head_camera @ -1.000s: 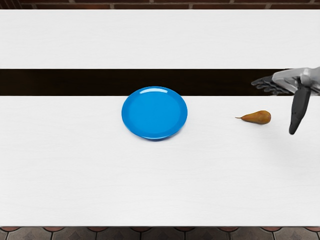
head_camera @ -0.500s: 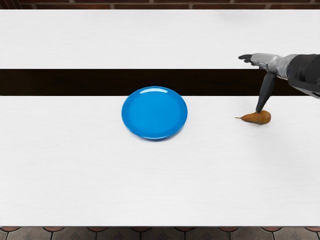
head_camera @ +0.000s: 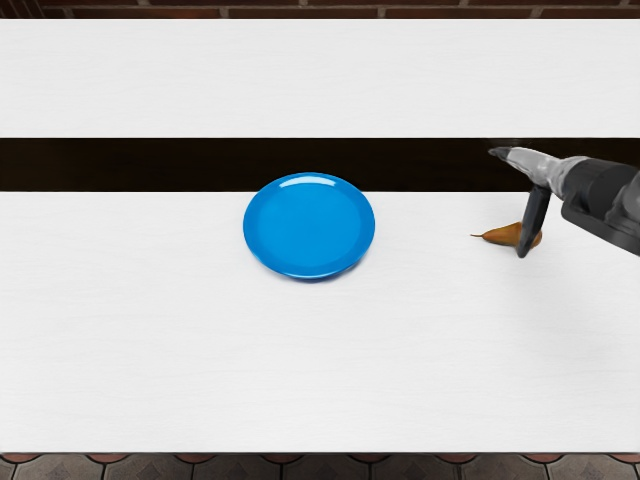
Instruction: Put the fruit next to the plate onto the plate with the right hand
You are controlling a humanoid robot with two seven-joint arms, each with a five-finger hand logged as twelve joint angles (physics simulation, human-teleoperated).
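My right hand [head_camera: 545, 175], fingers spread and holding nothing, hangs over the pear [head_camera: 503, 235], well right of the plate [head_camera: 309, 226] across white table [head_camera: 430, 300].

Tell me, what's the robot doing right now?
Right hand open, down at pear. Pear on table, right of blue plate. Nothing between them.

No writing, label, brand, number or sign can be read anywhere: the blue plate [head_camera: 309, 226], the pear [head_camera: 503, 234], the white table [head_camera: 300, 350] and the right hand [head_camera: 540, 172] all show plain surfaces.
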